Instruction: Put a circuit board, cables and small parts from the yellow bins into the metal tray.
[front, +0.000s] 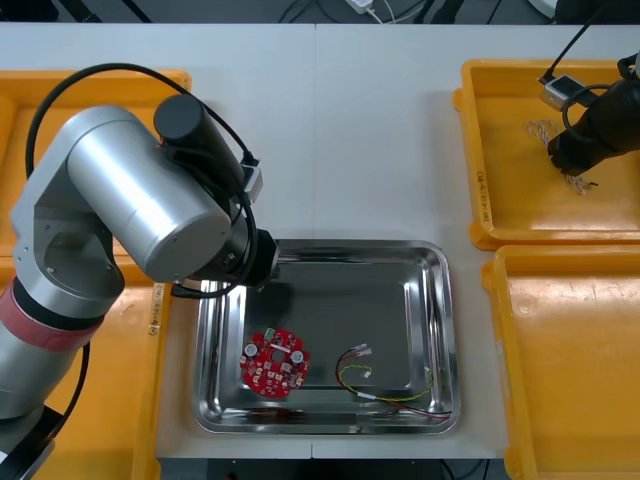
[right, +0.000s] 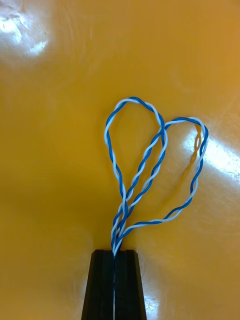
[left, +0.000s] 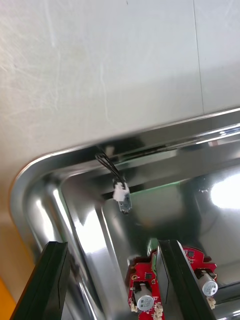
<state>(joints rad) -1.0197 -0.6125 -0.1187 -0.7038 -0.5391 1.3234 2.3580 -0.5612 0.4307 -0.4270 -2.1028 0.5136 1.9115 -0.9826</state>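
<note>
The metal tray (front: 440, 330) lies at the table's middle. In it are a round red circuit board (front: 273, 362) and a red and yellow cable (front: 390, 385). My left arm (front: 150, 210) hangs over the tray's far left corner. My left gripper (left: 112, 280) is open above the tray (left: 45, 180), with the circuit board (left: 142, 272) by its fingers. A black cable with a white plug (left: 121, 195) lies against the tray wall. My right gripper (front: 578, 155) is down in the far right yellow bin (front: 500, 150). Its fingers (right: 114, 285) are shut on the twisted blue and white cable (right: 150, 165).
A second yellow bin (front: 560, 380) stands at the near right, and two more (front: 20, 100) (front: 110, 420) lie partly under my left arm. Bare table (front: 350, 130) stretches between the bins beyond the tray.
</note>
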